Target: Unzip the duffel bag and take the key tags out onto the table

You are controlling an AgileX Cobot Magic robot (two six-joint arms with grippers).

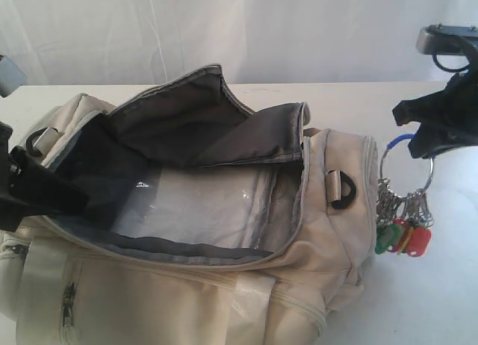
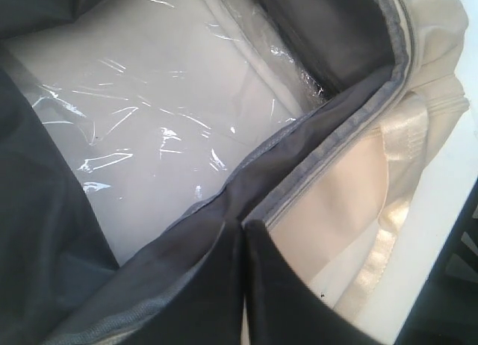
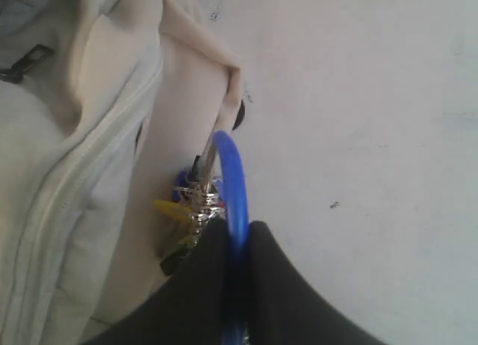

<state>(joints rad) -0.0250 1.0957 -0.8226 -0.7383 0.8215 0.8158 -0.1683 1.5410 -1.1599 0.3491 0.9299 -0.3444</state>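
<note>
Key tags (image 1: 403, 239) look light and jangly, so the right pincer (image 3: 237, 229) pinching their blue loop (image 3: 237, 188) seems the spot; left pincer (image 2: 243, 229) is clamped on the floppy duffel bag (image 1: 328, 240) rim.

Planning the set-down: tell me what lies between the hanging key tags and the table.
Nothing: in the exterior view the key tags hang over bare table.

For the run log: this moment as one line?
cream-white fabric duffel bag: unzipped | left gripper: shut on bag rim | right gripper: shut on blue loop | coloured plastic key tags: hanging beside bag
</note>
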